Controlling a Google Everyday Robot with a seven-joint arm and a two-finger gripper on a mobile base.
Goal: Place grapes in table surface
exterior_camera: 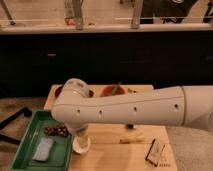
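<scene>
Hand shows below the arm (131, 107), grapes (56, 130) in tray (29, 144) beside its elbow.

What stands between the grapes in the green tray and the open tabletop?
Right of the dark grape cluster: the green plastic tray's wall and a small white bowl. The claw's fingers show below the white robot arm.

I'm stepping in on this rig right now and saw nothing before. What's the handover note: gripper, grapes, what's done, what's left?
Gripper: partly in view. The white arm crosses the table from the right and partly hides it; the arm's bend sits over the tray's right edge.
Grapes: lying in the green tray, far right part, with a blue-grey pad nearer the camera.
Done: nothing that shows; the grapes are not yet out of the tray.
Left: grasp the grapes, carry them to bare wooden table, release.
</scene>
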